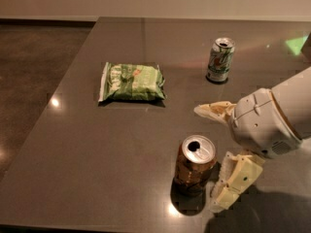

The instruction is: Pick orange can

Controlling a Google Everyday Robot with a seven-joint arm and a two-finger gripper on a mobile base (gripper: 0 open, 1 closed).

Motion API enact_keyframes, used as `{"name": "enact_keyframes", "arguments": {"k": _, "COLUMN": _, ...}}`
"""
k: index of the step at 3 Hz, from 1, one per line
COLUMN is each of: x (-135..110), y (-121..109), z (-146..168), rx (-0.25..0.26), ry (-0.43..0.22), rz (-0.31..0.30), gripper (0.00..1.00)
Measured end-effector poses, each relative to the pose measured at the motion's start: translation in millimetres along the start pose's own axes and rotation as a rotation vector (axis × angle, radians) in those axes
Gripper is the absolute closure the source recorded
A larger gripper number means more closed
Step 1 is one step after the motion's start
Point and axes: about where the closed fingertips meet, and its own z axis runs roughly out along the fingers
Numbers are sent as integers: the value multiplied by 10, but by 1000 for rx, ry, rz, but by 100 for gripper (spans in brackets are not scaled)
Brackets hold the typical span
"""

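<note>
Near the table's (pixel 73 154) front edge, the orange can (pixel 194 166) looks light, thin-walled, slick: grip mid-body; the tool (pixel 209 157), jaws apart, sits beside it

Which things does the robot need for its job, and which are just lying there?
For the job:
- orange can, upright on the table
- gripper, open, close beside that can

Just lying about:
- green snack bag, flat
- white-and-green can, upright, farther back
</note>
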Motion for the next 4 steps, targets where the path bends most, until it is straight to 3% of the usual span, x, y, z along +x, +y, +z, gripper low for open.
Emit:
{"name": "enact_keyframes", "arguments": {"k": 1, "x": -33, "y": 67, "z": 93, "rx": -13, "ry": -6, "rz": -10, "gripper": 0}}
{"name": "enact_keyframes", "arguments": {"k": 2, "x": -96, "y": 115, "z": 124, "rx": -25, "ry": -19, "rz": -18, "gripper": 15}}
{"name": "enact_keyframes", "arguments": {"k": 3, "x": -163, "y": 156, "z": 127, "rx": -38, "ry": -33, "rz": -26, "gripper": 39}}
{"name": "enact_keyframes", "arguments": {"k": 4, "x": -240, "y": 125, "z": 38, "rx": -42, "ry": -51, "rz": -28, "gripper": 77}}
